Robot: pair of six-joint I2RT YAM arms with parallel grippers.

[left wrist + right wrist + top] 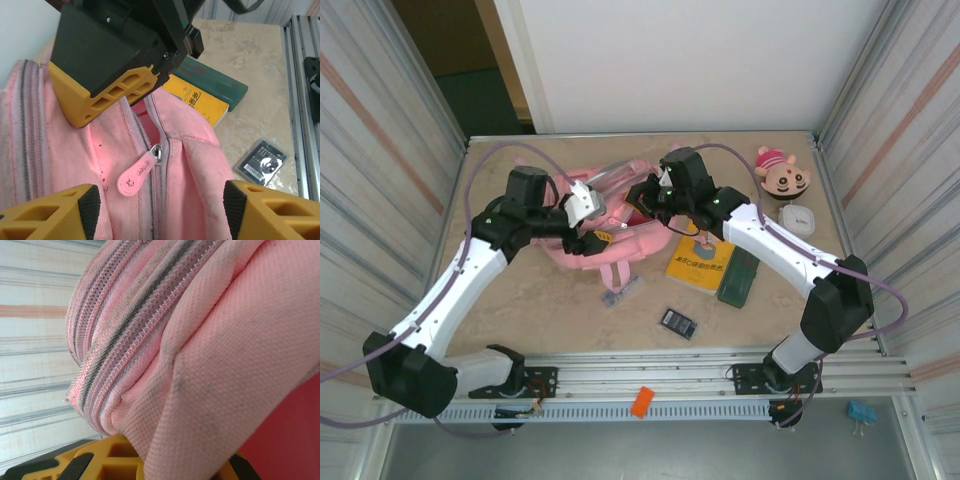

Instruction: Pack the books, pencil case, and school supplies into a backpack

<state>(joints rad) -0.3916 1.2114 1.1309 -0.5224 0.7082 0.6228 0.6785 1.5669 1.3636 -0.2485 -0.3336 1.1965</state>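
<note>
The pink backpack (610, 228) lies in the middle of the table between both arms. My right gripper (645, 195) is shut on a fold of backpack fabric (210, 365) beside the zip. My left gripper (161, 210) hovers open over the backpack (195, 165), its fingers either side of the pink zip pull (137, 175) without touching it. The yellow book (700, 262) and the dark green pencil case (738, 277) lie side by side to the backpack's right. A dark flat packet and a small silvery-blue item (620, 290) rest nearer the front edge.
A pink-hatted doll head (783, 172) and a small white object (798, 216) sit at the back right. Striped curtains close in both sides. An orange piece (641, 401) and a blue clip (861, 412) lie on the front rail.
</note>
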